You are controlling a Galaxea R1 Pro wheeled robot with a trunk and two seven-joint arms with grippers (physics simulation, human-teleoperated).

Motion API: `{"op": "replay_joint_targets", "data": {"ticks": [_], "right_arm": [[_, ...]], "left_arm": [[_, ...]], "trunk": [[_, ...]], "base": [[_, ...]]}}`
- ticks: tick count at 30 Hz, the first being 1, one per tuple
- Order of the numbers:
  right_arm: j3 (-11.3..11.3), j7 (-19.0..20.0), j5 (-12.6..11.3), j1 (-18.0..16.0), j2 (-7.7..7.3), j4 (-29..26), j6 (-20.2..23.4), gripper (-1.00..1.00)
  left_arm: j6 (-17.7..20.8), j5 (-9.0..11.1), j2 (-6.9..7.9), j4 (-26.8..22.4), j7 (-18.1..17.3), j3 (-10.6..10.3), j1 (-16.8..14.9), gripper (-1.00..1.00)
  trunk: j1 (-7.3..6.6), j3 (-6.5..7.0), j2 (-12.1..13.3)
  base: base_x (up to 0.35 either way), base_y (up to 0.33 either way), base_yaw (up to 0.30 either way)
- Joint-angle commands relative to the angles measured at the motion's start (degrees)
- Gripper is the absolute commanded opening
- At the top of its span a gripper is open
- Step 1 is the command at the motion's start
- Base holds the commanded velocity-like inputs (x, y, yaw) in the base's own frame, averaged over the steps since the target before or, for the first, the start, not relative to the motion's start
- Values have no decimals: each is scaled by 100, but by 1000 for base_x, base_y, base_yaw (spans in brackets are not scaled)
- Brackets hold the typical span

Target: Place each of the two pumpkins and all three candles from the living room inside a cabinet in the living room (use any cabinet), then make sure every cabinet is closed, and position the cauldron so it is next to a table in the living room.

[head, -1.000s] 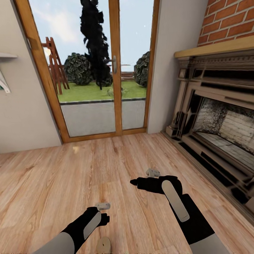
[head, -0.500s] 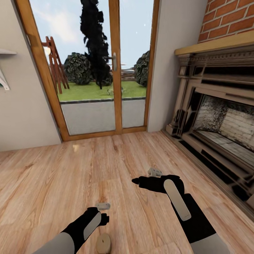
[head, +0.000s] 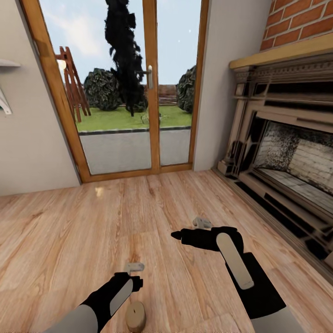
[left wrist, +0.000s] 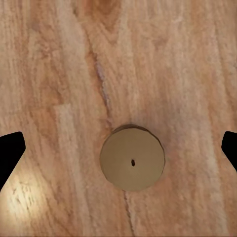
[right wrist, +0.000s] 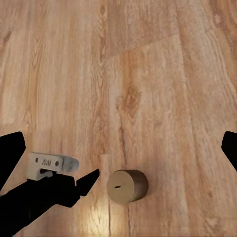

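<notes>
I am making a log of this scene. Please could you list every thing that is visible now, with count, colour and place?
candle: one, cream-beige, upright on the floor beside the left arm.
floor: one, light wood planks.
glazed doors: two panes, wooden frame, far wall; garden behind.
fireplace surround: one, beige and black, right side.
brick chimney: one, red, above the fireplace.
left gripper: one, black arm, black jaws open, above the candle.
right gripper: one, black arm, open, empty.
</notes>
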Motion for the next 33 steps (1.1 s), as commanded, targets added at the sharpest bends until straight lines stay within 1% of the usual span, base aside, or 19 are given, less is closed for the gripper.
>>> {"op": "replay_joint_targets", "data": {"ticks": [1,4,5,6,9,11,16,33], "right_arm": [[2,-47,-68,-4,0,-36,18,100],[5,-27,-304,-4,2,-87,24,100],[8,-22,-549,-4,1,-101,25,100],[9,-20,-721,-4,0,-103,19,100],[15,-17,-955,-4,-1,-105,12,100],[17,-17,-1022,-4,-1,-101,5,100],[19,-17,-1063,-4,-1,-98,1,100],[25,-16,-1070,-4,-1,-106,15,100]], "left_arm": [[-5,61,6,-9,54,-73,-5,100],[-24,61,6,-10,54,-128,-5,100],[-28,61,6,-11,54,-144,-5,100],[-30,60,5,-10,54,-149,-5,100],[-32,60,4,-9,54,-155,-5,100],[-32,60,5,-9,54,-158,-5,100],[-31,60,4,-10,48,-160,-5,100],[-24,76,5,-17,-6,-160,-5,100]], "trunk": [[21,-24,-44],[87,-78,-164],[109,-96,-204],[131,-114,-245],[197,-168,-365],[222,-208,-406],[235,-318,-413],[278,-695,-436]], "base": [[0,0,0],[0,0,0],[0,0,0],[0,0,0],[0,0,0],[0,0,0],[0,0,0],[0,0,0]]}}
